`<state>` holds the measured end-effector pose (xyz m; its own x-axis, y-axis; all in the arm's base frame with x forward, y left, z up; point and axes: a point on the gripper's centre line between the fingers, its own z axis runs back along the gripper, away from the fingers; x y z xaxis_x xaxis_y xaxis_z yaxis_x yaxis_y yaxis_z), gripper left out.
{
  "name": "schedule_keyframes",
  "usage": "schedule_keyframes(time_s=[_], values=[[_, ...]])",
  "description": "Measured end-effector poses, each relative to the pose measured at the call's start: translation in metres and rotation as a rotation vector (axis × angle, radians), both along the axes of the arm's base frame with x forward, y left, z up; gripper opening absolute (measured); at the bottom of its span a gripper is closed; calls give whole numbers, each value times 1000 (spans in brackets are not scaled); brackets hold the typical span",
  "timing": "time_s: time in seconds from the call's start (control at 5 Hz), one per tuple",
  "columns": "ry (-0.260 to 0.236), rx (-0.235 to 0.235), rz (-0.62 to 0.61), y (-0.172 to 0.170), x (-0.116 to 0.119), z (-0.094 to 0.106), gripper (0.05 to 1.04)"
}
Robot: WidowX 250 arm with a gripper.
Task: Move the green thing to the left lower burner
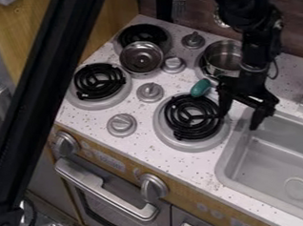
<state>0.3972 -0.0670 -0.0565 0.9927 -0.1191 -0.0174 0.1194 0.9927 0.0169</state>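
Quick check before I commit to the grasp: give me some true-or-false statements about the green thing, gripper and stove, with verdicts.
1. The green thing lies on the lower left burner. False: it is at the back edge of the lower right burner.
2. The gripper is open. True.
3. The gripper is clamped on the green thing. False: the green thing lies outside its fingers, to their left in the view.
4. A metal pot sits at the upper right burner. True.
5. The sink is left of the burners. False: it is to their right.
6. The lower left burner has a black coil. True.
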Motion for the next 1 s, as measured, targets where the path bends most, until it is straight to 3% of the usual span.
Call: schedule_keyframes(time_s=[0.2,0.4,0.6,0.8,1.0], values=[[5,18,101,35,-7,-2,998],[-46,34,161,60,-5,6,998],[-113,52,200,73,5,30,998],[-125,59,235,82,6,35,998],[-197,34,235,80,27,49,998]])
